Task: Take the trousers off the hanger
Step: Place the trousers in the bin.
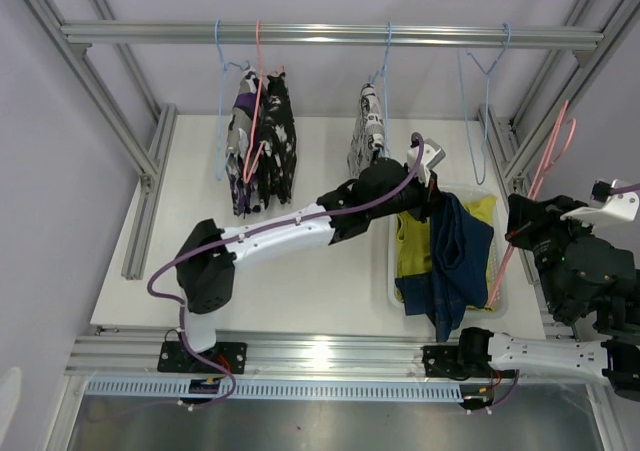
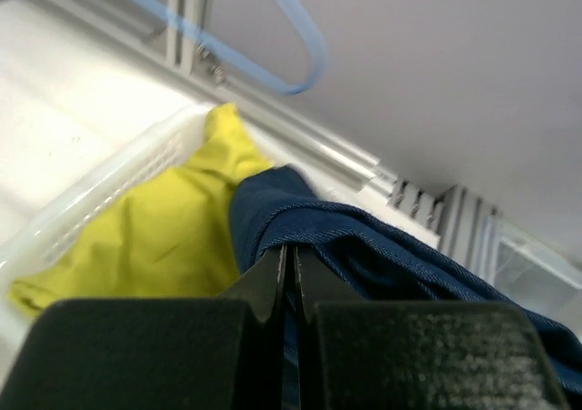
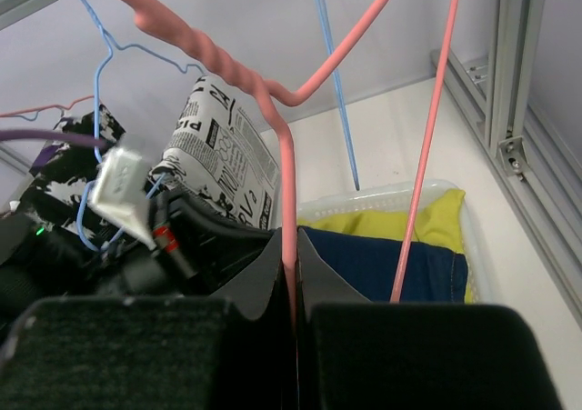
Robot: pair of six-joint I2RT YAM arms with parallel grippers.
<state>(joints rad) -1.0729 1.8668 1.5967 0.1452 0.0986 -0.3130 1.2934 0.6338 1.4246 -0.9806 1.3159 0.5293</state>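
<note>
My left gripper (image 1: 438,207) is shut on the navy blue trousers (image 1: 458,259) and holds them over the white bin (image 1: 392,271); the wrist view shows the fingers pinching a navy fold (image 2: 289,257). The yellow-green trousers (image 1: 409,246) lie in the bin, also seen in the left wrist view (image 2: 155,237). My right gripper (image 1: 514,236) is shut on a bare pink hanger (image 1: 535,186), its wire between the fingers (image 3: 291,246). Patterned trousers hang on the rail at the left (image 1: 262,146) and in the middle (image 1: 367,131).
An empty blue hanger (image 1: 484,71) hangs on the rail (image 1: 330,34) at the right. Aluminium frame posts (image 1: 150,166) flank the white table. The left arm's body (image 3: 182,237) sits close in front of the right wrist camera.
</note>
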